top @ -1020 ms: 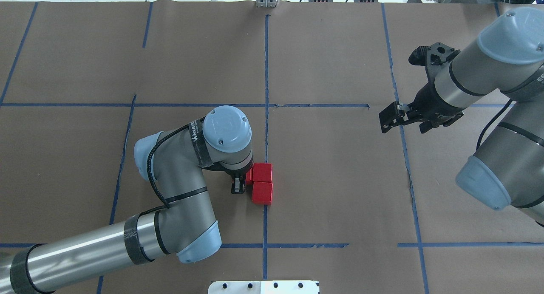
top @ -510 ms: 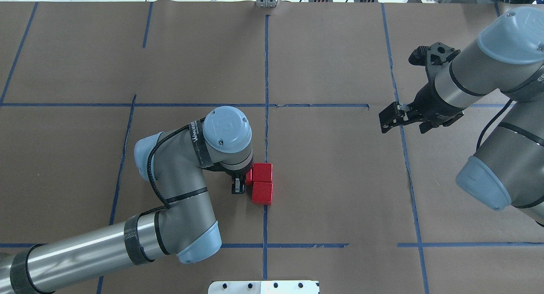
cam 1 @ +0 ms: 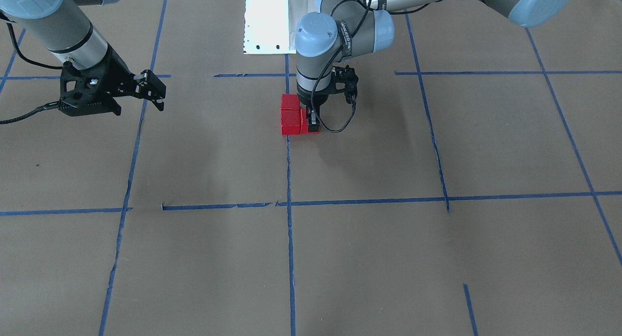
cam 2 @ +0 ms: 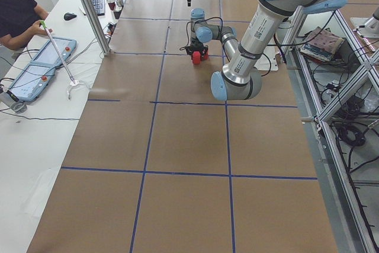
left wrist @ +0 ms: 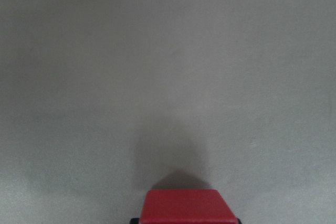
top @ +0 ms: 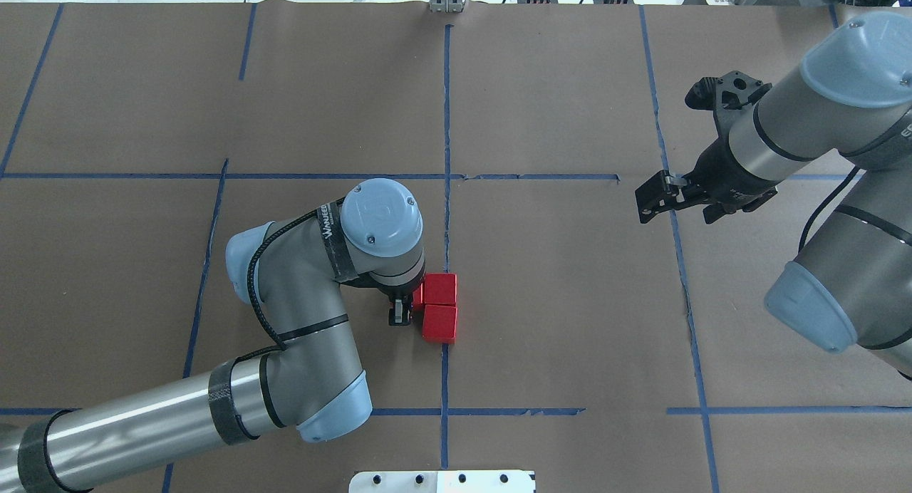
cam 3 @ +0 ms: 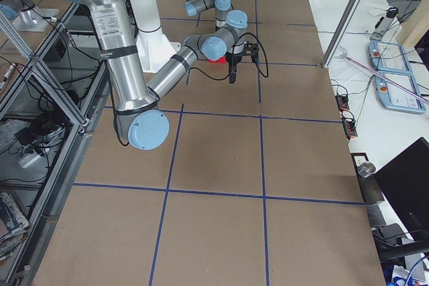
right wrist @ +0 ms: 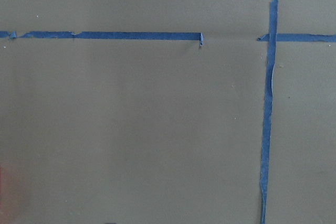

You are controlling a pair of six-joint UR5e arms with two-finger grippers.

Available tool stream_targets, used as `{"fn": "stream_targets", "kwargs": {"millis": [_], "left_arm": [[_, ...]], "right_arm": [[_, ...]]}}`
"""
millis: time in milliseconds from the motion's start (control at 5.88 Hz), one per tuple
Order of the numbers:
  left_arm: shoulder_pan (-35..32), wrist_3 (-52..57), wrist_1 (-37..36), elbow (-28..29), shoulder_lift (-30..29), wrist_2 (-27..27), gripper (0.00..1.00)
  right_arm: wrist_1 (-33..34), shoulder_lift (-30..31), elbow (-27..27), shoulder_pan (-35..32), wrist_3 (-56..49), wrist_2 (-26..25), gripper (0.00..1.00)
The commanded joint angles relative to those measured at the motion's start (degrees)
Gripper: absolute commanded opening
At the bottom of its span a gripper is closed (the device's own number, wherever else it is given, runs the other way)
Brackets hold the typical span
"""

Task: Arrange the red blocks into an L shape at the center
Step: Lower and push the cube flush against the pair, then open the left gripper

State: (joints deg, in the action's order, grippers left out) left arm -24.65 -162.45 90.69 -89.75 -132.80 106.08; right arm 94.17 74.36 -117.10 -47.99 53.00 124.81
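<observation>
The left gripper (cam 1: 311, 126) pinches a red block (left wrist: 189, 207) against two others (top: 439, 323), half hidden under its wrist (top: 377, 219). The right gripper (cam 1: 156, 91) hangs far off, open and empty.

Only a hair's shift of the left arm (top: 299, 322) toward the red blocks (top: 439, 306).

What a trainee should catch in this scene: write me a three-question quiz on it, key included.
1. True or false: the right claw holds a red block.
2. How many red blocks show in the front-facing view? A two, B three, C five.
3. Fill in: with the left claw at the third one, the blocks form the letter ___.
Key: 1 false; 2 B; 3 L.
</observation>
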Motion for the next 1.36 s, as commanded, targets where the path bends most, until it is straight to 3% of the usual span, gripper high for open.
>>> {"fn": "stream_targets", "kwargs": {"millis": [0, 340, 510, 680, 1190], "left_arm": [[0.0, 0.0, 0.4, 0.4, 0.0, 0.0, 0.04], [0.0, 0.1, 0.5, 0.4, -0.1, 0.0, 0.11], [0.0, 0.1, 0.6, 0.4, -0.1, 0.0, 0.93], [0.0, 0.2, 0.6, 0.3, -0.4, 0.0, 1.0], [-0.5, 0.5, 0.1, -1.6, -0.8, -0.1, 1.0]], "right_arm": [[0.0, 0.0, 0.0, 0.0, 0.0, 0.0, 1.0], [0.0, 0.1, 0.1, 0.0, 0.0, 0.0, 1.0], [0.0, 0.1, 0.1, 0.0, 0.0, 0.0, 1.0], [0.0, 0.1, 0.1, 0.0, 0.0, 0.0, 1.0], [0.0, 0.1, 0.1, 0.0, -0.1, 0.0, 1.0]]}}
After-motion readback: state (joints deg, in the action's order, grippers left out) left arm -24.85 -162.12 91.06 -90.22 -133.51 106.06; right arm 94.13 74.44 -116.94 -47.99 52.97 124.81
